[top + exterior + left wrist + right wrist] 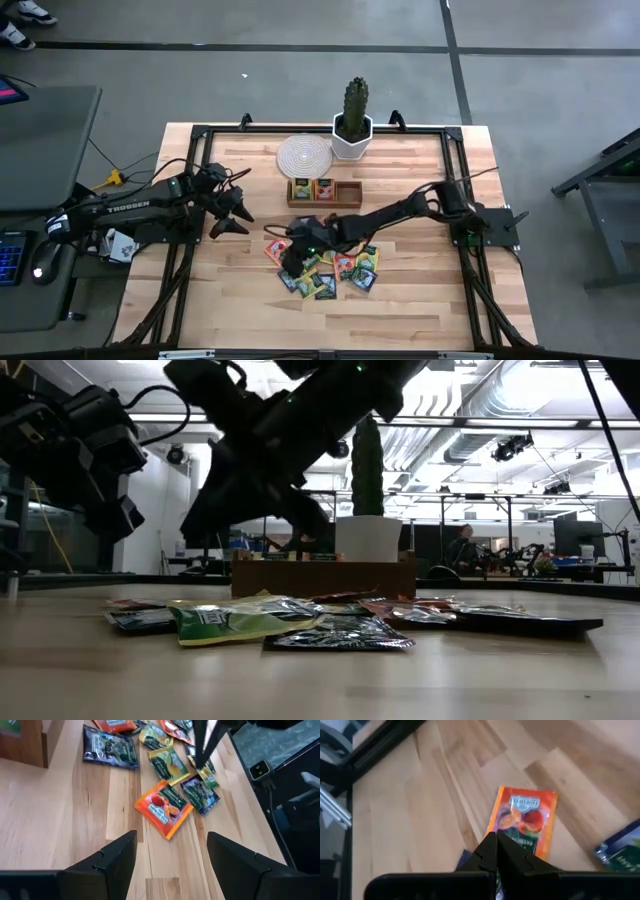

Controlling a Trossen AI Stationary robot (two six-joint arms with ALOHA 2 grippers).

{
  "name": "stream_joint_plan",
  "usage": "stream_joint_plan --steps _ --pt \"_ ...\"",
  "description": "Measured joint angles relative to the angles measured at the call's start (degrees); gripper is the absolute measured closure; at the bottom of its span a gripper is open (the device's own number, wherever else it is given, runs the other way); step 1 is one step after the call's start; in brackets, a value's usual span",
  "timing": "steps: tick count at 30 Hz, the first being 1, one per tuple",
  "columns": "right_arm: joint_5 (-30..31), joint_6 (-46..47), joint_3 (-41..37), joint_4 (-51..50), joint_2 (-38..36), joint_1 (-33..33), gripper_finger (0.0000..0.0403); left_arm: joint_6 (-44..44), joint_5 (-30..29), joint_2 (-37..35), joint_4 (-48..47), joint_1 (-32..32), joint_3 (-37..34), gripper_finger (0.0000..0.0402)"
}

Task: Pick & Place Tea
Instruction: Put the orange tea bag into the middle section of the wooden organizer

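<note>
The left end effector [228,212] hangs over the counter [420,300] at its left side, fingers spread wide with nothing between them. Right of it, the tea packets [325,268] lie scattered in a loose pile near the counter's middle, in front of the wooden tray [348,195]. The right end effector [291,262] sits low at the pile's left edge, fingertips pressed together just beside an orange packet [524,820]; nothing visibly gripped.

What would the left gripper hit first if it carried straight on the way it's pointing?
Probably the orange-red tea packet: in its wrist view the open left gripper frames that packet lying flat on the table, nothing between. Depth is unclear, so it might meet bare wood just short of it.
</note>
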Motion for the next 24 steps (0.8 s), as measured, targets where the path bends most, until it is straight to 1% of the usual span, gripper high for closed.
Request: stream_joint_plan --steps 7,16,20,24 --pt "1.02 -2.64 0.26 0.39 0.38 -0.15 0.0403 -1.09 0.34 0.02 -1.95 0.0 -0.05 0.0163" --pt "-0.91 -9.46 0.28 0.61 1.07 -0.69 0.0403 -8.13 1.72 0.94 7.8 0.02 -6.49 0.0163" --pt "-1.07 -11.34 0.28 0.37 1.14 -1.02 0.0403 -11.65 3.07 0.94 11.55 0.02 -7.37 0.0163" --pt "-1.74 -12.03 0.28 0.78 2.37 -1.23 0.0403 -13.72 2.06 1.59 11.71 0.0 -7.41 0.0163"
